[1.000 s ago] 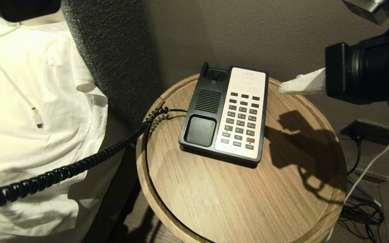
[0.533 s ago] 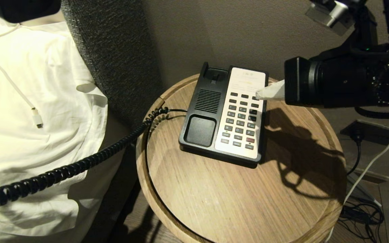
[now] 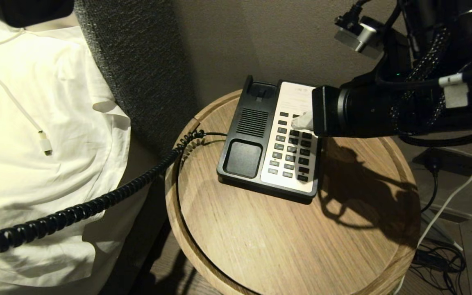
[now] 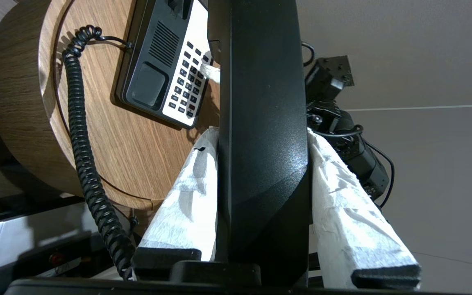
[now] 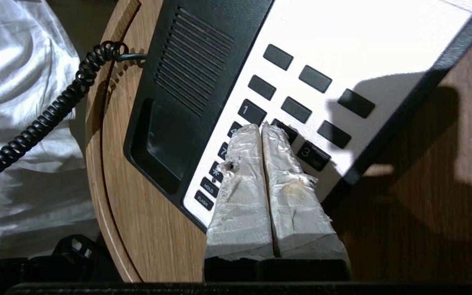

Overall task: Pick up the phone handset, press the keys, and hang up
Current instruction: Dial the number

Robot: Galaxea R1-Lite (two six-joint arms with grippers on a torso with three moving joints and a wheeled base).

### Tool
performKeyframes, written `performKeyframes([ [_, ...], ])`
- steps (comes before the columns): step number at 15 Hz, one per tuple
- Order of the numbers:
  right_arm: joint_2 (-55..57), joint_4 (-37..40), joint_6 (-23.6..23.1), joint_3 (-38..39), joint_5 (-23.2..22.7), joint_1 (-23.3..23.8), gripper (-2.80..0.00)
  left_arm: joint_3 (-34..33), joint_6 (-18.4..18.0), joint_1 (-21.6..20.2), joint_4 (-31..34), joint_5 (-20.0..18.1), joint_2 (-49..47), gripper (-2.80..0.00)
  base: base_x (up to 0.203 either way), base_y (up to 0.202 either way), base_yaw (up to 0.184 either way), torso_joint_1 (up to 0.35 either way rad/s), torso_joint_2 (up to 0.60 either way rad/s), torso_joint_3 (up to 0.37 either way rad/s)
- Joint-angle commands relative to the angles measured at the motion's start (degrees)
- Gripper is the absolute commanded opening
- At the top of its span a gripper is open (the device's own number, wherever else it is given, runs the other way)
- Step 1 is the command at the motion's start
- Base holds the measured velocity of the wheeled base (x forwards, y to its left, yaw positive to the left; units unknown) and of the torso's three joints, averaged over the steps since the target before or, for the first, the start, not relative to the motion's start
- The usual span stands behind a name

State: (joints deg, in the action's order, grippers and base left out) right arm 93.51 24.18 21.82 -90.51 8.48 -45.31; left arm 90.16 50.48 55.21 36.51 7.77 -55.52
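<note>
1. The right gripper (image 5: pixel 262 129) is reaching in from the right of the head view, over the upper right part of the phone base (image 3: pixel 244 139).
2. Its two white-wrapped fingers (image 5: pixel 240 192) are pressed together with no gap, holding nothing.
3. In the right wrist view, the fingertips are sitting on the keys (image 5: pixel 297 108), over the key just right of "1", with "3" showing beside them. Whether that key is being pushed down cannot be told.
4. The keys (image 3: pixel 293 145) are lying in rows on the white faceplate, right of centre in the head view; the gripper's shadow is falling across their right column.
5. The handset (image 4: pixel 260 135) is off the base, running up the middle of the left wrist view.
6. The left gripper (image 4: pixel 260 164) is clamping the handset at a middling width, one white-wrapped finger (image 4: pixel 187 200) pressing on each side. It is outside the head view.
7. The cradle on the left half of the base is standing empty.
8. The coiled cord (image 3: pixel 96 203) is stretching from the base's left edge to the lower left of the head view, over white fabric (image 3: pixel 55 102).
9. The base is sitting on a round wooden table (image 3: pixel 285 241), in its upper half.
</note>
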Motion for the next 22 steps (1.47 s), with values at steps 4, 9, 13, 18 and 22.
performKeyframes([
  [4,2.2,0.2,0.1,-1.5,0.0,-0.3,-2.8,0.1,0.3,-0.2,0.1,0.1,-0.3,-2.8,0.0,0.0,0.0,0.0,0.0,0.0],
  [9,3.7,0.0,0.2,-2.4,0.1,-0.2,-2.8,0.1,0.3,-0.2,0.1,0.1,-0.3,-2.8,0.0,0.0,0.0,0.0,0.0,0.0],
  [13,4.8,0.3,0.1,-4.5,0.2,-0.1,-2.8,-0.1,0.3,-0.2,0.2,0.1,0.1,-2.8,0.0,0.0,0.0,0.0,0.0,0.0],
  [18,4.8,0.8,0.0,-4.1,0.9,-0.1,-2.8,0.0,0.3,-0.2,0.2,0.1,0.2,-2.8,0.0,0.0,0.0,0.0,0.0,0.0],
  [22,4.8,1.0,-0.2,-3.4,1.2,0.0,-2.8,0.0,0.3,-0.3,0.2,0.1,0.2,-2.8,0.0,0.0,0.0,0.0,0.0,0.0],
])
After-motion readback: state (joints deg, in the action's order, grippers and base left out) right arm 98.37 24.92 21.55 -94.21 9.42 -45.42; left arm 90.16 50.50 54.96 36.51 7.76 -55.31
